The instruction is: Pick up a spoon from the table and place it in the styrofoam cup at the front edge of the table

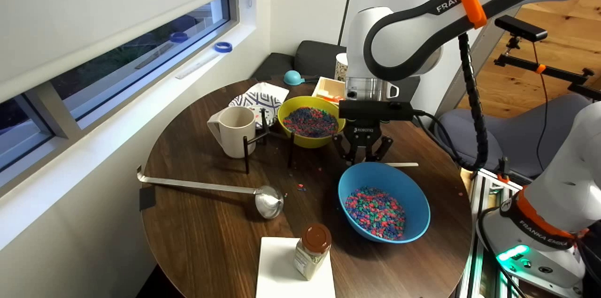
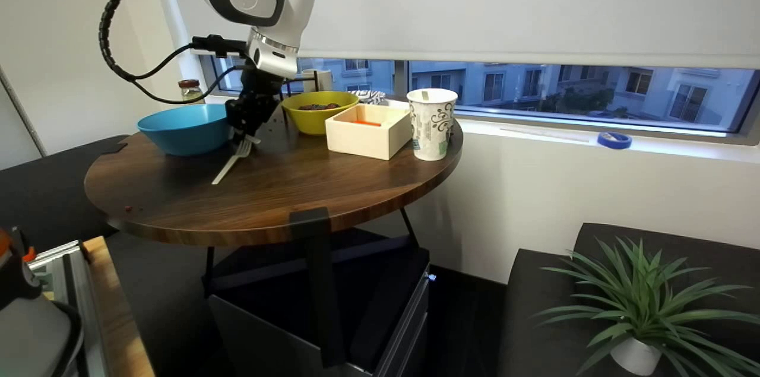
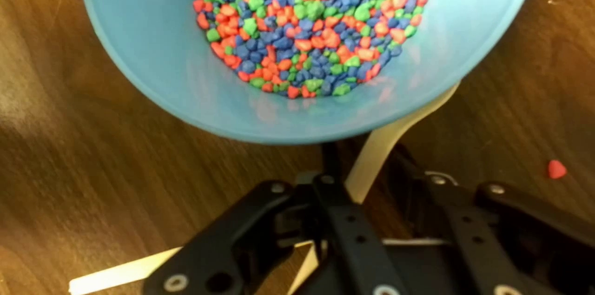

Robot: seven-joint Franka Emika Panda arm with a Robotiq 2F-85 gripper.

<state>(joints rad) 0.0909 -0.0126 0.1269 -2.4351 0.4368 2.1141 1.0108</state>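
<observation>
Pincer [image 3: 366,158], nearest, jaws apart and grasping nothing, straddles spoon [image 3: 377,151], presumably aligned to pinch it. Spoon lies on worktop [image 3: 116,169], partly hidden by blue bowl [image 3: 148,44], so clearance looks tight. Fork [image 2: 231,162] lies near; might snag during closing.

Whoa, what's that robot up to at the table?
A robot arm has its end effector low beside the blue bowl, open around a pale spoon. It's probably about to grab the spoon, but hasn't closed on it yet. A fork lies close by on the table.
</observation>
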